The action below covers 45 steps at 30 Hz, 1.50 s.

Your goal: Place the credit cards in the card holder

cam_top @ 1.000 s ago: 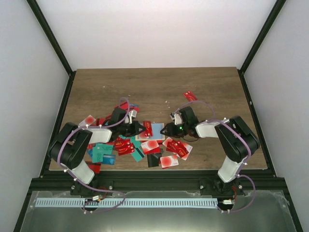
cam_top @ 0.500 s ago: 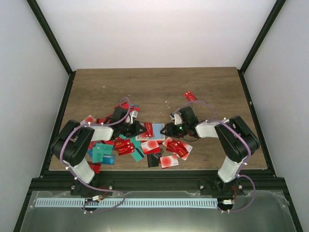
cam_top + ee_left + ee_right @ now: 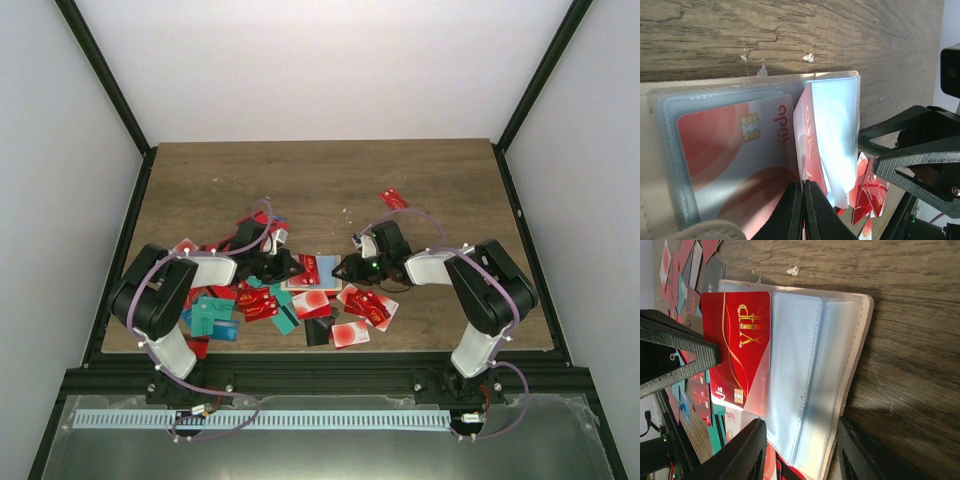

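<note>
Counts: two of mine, left end effector point(image 3: 290, 266) and right end effector point(image 3: 346, 268); one card holder point(image 3: 852, 325); credit cards point(image 3: 258, 303) overlapped beyond exact count, mostly red; one lone card point(image 3: 394, 199) lying apart toward the tabletop's point(image 3: 320, 175) right edge.

The top view looks down from high behind, far off, over the whole table point(image 3: 330, 180). Both wrist views sit close above the holder point(image 3: 690, 86), from opposite sides: the left sees the right gripper point(image 3: 867, 150), the right sees the left gripper point(image 3: 715, 360). All three share the holder and red card point(image 3: 742, 340).
</note>
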Available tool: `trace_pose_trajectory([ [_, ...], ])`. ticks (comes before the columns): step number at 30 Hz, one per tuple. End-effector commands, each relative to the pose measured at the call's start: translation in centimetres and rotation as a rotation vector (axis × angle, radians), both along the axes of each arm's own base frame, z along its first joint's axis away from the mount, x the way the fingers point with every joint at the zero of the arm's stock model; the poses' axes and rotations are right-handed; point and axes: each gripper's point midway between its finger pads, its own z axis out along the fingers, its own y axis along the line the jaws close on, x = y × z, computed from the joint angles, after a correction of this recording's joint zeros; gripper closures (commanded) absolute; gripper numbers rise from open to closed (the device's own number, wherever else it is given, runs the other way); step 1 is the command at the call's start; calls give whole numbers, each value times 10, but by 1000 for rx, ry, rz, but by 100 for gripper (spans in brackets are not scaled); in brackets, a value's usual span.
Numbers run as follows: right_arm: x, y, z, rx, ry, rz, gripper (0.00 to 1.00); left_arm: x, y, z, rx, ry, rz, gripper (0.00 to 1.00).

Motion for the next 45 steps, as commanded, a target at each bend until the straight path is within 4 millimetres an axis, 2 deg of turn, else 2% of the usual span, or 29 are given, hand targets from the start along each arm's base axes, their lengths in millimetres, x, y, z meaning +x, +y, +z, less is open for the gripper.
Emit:
trace_pose_trajectory([
  [1, 1, -5, -12, -31, 32, -19, 58, -9, 8, -10, 57, 36, -2, 96],
  [13, 0, -5, -13, -30, 33, -14, 58, -1, 13, -10, 50, 70, 117, 96],
  [31, -1, -2, -17, -16, 44, -3, 59, -12, 21, -13, 38, 202, 223, 96],
  [45, -4, -2, -22, -8, 52, 5, 59, -12, 31, 2, 46, 180, 301, 96],
])
